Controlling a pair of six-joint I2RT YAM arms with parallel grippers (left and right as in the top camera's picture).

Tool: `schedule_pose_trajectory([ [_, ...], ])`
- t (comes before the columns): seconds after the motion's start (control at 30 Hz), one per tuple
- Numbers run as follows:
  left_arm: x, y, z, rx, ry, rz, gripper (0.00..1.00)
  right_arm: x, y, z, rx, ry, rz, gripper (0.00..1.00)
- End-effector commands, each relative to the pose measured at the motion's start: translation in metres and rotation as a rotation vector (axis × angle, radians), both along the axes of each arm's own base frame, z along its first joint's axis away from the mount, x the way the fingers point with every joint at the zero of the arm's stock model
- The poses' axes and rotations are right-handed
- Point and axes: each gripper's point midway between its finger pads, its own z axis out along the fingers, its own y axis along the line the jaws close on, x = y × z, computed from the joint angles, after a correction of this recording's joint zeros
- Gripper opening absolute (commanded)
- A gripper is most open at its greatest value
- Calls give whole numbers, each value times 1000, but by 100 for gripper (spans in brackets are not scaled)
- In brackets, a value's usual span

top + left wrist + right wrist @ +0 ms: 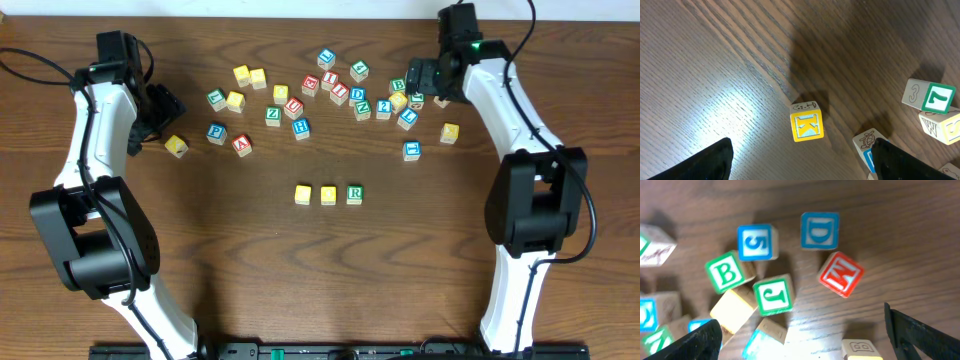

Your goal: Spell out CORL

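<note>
Got left yellow cube [303, 194], middle yellow cube [328, 195], green R cube [354, 194] lined up mid-table. Looks like blue L cube [407, 118] at the front edge of the far-right pile [384, 108]. Right gripper [801, 320] splayed above it, gripping nothing; left gripper [801, 152] likewise, near a lone yellow cube [807, 125].

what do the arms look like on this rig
Both arms, left arm and right arm, have white curved link shells between bulky black joint housings. Thin black cables loop off the top of each. The right one shows a small green light. Gripper fingers are matte black.
</note>
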Motion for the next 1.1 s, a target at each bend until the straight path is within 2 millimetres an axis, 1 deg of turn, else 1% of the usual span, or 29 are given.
schedule_pose_trajectory([
  [0.0, 0, 1, -2, 1, 6, 14, 87, -3, 1, -1, 66, 20, 85, 99],
  [0.13, 0, 1, -2, 1, 6, 14, 87, -5, -7, -2, 66, 31, 68, 99],
  [0.23, 0, 1, -2, 1, 6, 14, 87, -6, -10, -3, 67, 37, 60, 99],
  [0.33, 0, 1, -2, 1, 6, 14, 87, -9, -9, -4, 99, 54, -16, 99],
  [0.37, 0, 1, -2, 1, 6, 14, 87, -10, -8, -4, 120, 61, -54, 98],
  [0.4, 0, 1, -2, 1, 6, 14, 87, -11, -5, -4, 146, 68, -78, 94],
  [0.43, 0, 1, -2, 1, 6, 14, 87, -12, 3, -4, 179, 74, -80, 87],
  [0.47, 0, 1, -2, 1, 6, 14, 87, -12, 6, -4, 187, 75, -75, 82],
  [0.5, 0, 1, -2, 1, 6, 14, 87, -13, 14, -3, 211, 79, -57, 73],
  [0.6, 0, 1, -2, 1, 6, 14, 87, -16, 32, -2, 243, 88, -20, 55],
  [0.67, 0, 1, -2, 1, 6, 14, 87, -17, 40, -2, 240, 88, -4, 51],
  [0.77, 0, 1, -2, 1, 6, 14, 87, -18, 49, -3, 202, 81, 10, 38],
  [0.9, 0, 1, -2, 1, 6, 14, 87, -21, 57, -5, 142, 75, 23, 33],
  [1.0, 0, 1, -2, 1, 6, 14, 87, -27, 68, -7, 133, 90, 44, 35],
  [1.07, 0, 1, -2, 1, 6, 14, 87, -34, 69, -10, 108, 114, 48, 36],
])
